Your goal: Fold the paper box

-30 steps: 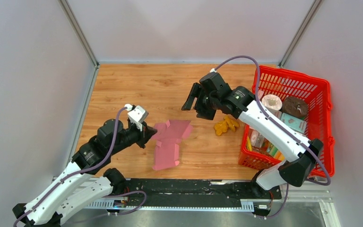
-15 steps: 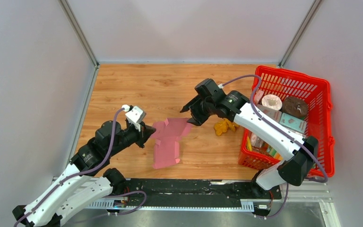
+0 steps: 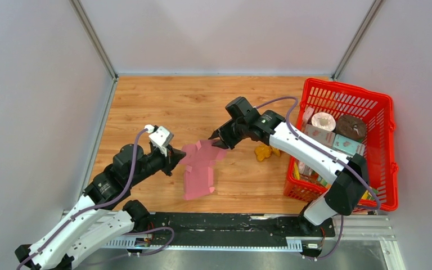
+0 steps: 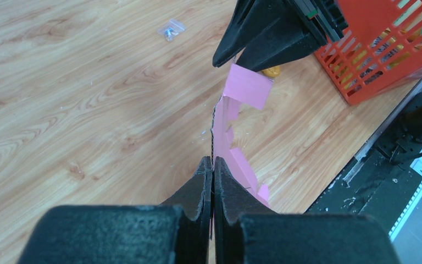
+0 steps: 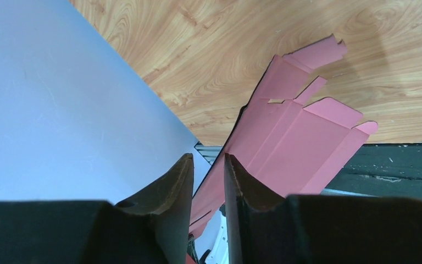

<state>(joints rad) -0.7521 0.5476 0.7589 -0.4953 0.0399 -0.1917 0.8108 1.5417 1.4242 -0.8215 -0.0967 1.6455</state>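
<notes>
The paper box (image 3: 201, 169) is seen at centre frame over the desk (image 3: 163, 101), a flat pink cut-out tilted up on edge. Its left edge is pinched in the left claw (image 3: 174, 159), jaws clamped tight on the card. The right claw (image 3: 218, 142) is set at the upper right flap, jaws narrowly parted with the flap's edge between them. A red basket (image 3: 391, 140) is seen at far right.

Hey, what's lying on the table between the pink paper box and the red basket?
A small lumpy yellow object lies on the table between the paper box and the basket. The top view shows it.
</notes>
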